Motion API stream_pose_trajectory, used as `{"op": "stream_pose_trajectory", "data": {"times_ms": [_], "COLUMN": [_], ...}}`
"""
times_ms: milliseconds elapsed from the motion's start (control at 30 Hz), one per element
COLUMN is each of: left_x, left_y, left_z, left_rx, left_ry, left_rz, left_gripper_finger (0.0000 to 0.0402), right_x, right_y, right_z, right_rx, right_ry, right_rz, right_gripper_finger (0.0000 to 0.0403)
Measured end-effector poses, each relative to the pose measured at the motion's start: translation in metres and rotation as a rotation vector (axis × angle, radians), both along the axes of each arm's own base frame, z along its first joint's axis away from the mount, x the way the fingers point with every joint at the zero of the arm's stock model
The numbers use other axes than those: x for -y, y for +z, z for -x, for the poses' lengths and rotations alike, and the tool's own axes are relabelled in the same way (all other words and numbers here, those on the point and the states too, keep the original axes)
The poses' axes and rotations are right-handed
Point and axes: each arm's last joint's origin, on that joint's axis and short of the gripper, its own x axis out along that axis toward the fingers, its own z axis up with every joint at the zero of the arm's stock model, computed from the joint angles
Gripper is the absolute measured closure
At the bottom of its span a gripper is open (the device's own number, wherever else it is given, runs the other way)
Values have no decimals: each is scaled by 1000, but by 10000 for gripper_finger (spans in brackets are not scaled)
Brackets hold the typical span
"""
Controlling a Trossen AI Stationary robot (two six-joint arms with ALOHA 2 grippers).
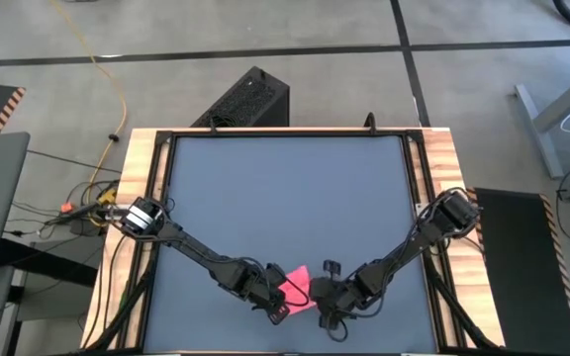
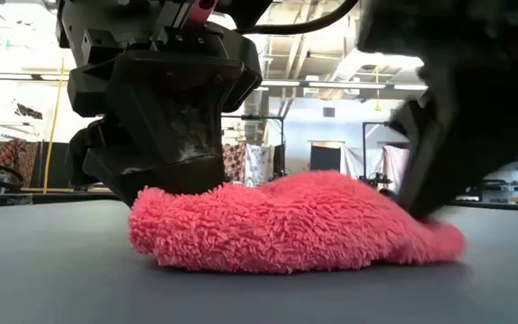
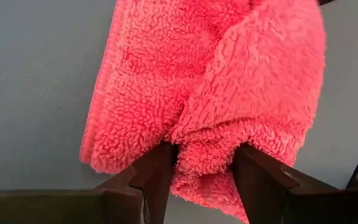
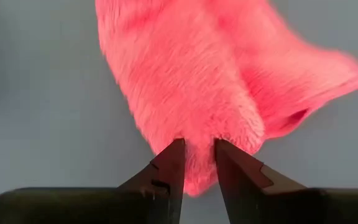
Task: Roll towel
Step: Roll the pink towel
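With the left gripper point(image 3: 201, 163) jaws clamped on one fold of the pink towel point(image 1: 298, 286) near the worktop point(image 1: 285, 188) front edge and the right gripper point(image 4: 197, 163) jaws pinching its opposite end, rolling looks barely begun; next, both should turn the cloth over itself evenly.

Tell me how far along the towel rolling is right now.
Partly done: the towel is bunched into a folded heap on the mat, not a tight roll. In hand: the left claw and right claw each pinch an end. Left: rolling it up and letting go.
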Motion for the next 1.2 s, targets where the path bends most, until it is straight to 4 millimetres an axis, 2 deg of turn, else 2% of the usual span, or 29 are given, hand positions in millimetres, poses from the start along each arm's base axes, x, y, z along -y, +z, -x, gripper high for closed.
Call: {"op": "stream_pose_trajectory", "data": {"times_ms": [100, 333, 567, 700, 1000, 1133, 1200], "left_x": [0, 0, 0, 0, 0, 0, 0], "left_y": [0, 0, 0, 0, 0, 0, 0], "left_z": [0, 1, 1, 1, 1, 1, 1], "left_rx": [-1, -10, -14, -15, -14, -11, -8], "left_ry": [2, 14, 18, 11, 13, 14, 10], "left_rz": [2, 3, 4, 4, 4, 3, 2], "left_gripper_finger": [244, 244, 244, 244, 244, 244, 244], "right_x": [2, -2, -27, -35, -20, -28, -30], "right_y": [11, 12, 23, 32, 20, 26, 30], "right_z": [1, 5, 10, 11, -3, -4, -4], "right_rx": [35, 27, 129, 194, 74, 153, 170], "right_ry": [-20, -4, 163, 192, 179, 288, 287], "right_rz": [14, 9, 48, 124, -17, 6, -29], "right_gripper_finger": [284, 284, 284, 284, 274, 286, 294]}}
